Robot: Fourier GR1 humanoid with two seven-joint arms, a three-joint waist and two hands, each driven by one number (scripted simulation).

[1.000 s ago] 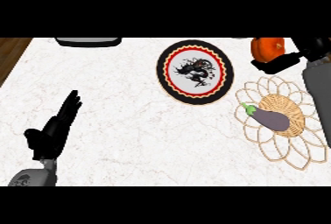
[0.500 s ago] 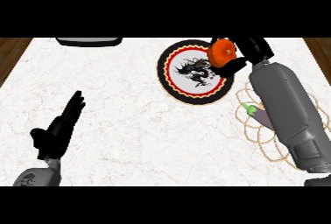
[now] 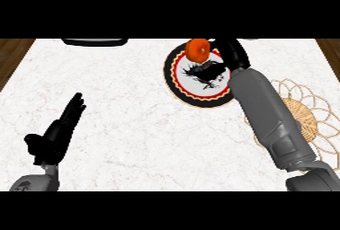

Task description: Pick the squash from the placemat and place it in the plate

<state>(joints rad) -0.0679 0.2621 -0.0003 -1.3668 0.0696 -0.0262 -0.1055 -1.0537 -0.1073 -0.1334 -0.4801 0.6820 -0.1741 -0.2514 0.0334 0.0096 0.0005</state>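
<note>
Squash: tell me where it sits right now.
In the head view the orange squash is just out of the right hand, over the far rim of the plate, right of centre, left of the woven placemat.

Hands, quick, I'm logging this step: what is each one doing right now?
Left hand: open, fingers straight, holding nothing, resting at the lower left.
Right hand: open above the plate, having just let go of the orange squash.
</note>
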